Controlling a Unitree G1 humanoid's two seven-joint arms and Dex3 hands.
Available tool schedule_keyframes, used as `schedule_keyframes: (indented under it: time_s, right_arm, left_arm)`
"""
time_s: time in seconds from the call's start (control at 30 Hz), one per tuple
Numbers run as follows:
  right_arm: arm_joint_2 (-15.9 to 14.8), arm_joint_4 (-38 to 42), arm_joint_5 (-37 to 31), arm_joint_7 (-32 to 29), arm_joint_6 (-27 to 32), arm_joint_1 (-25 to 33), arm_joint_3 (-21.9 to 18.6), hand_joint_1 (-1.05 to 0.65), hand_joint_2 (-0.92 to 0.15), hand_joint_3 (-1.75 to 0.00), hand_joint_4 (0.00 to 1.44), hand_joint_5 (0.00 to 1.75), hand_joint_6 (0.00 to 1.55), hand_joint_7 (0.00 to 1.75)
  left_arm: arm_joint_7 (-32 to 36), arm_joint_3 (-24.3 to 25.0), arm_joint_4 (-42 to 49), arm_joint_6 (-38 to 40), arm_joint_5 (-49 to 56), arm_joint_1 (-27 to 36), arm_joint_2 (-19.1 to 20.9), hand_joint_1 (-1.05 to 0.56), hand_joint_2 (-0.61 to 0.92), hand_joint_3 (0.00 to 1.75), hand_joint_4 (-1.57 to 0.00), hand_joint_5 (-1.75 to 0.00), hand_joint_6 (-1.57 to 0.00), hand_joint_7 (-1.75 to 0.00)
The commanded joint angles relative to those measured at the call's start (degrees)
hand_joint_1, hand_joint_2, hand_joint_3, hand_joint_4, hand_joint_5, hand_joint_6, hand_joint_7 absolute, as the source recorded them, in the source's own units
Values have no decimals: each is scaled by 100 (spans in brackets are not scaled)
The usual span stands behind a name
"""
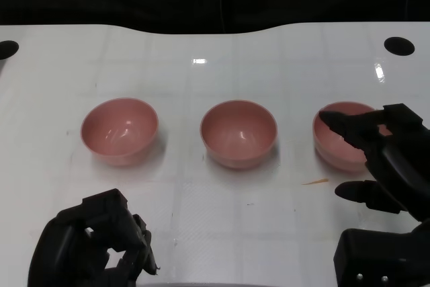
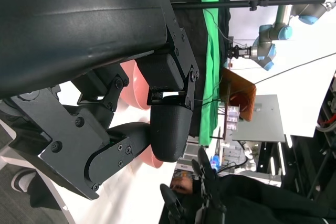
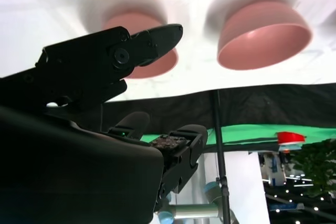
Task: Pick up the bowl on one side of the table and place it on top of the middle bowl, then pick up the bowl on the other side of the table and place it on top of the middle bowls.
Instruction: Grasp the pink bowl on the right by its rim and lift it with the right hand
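From the head, I am reaching my right hand [image 1: 376, 156], fingers spread and empty, around the right bowl [image 1: 339, 140] for the first lift; the middle bowl [image 1: 238, 132] is waiting. My left hand [image 1: 101, 243] is idling, curled, holding nothing. At the right wrist, the right bowl [image 3: 144, 64] is sitting just past my fingertips [image 3: 170, 32].

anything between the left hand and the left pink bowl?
Nothing. In the head view only bare white table separates the left hand from the left pink bowl; the hand sits low near the table's front edge, fingers curled, holding nothing.

Overhead head view, two close wrist views
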Motion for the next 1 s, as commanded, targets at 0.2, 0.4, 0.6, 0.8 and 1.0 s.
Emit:
schedule_keyframes:
  time_s: [0.2, 0.4, 0.6, 0.8, 1.0]
  right_arm:
    - [-249, 1204, -303, -354, 262, -659, 348, -47, -79, 0, 18, 59, 39, 7]
    - [-343, 2013, -341, -420, 452, -1117, 646, -48, -83, -1, 28, 42, 43, 3]
    - [-340, 2818, -352, -689, 564, -1556, 946, -49, -84, 0, 40, 31, 49, 2]
    - [-312, 3647, -305, -800, 555, -2027, 1302, -49, -87, -1, 50, 22, 52, 1]
    - [-278, 4508, -305, -1181, 317, -2481, 1692, -48, -89, -1, 67, 14, 62, 3]
  left_arm:
    - [35, 6, -163, 110, -34, 103, 46, -15, 45, 117, -102, -154, -100, -135]
    - [-23, 10, -172, 91, -66, 113, 48, -14, 45, 118, -101, -153, -98, -136]
    - [-21, 22, -192, 101, -115, 121, 52, -16, 48, 114, -101, -154, -99, -136]
    - [79, 12, -277, 180, -1, 151, 73, -17, 47, 115, -102, -155, -99, -138]
    - [136, 1, -352, 242, 25, 186, 42, -16, 44, 121, -101, -157, -98, -140]
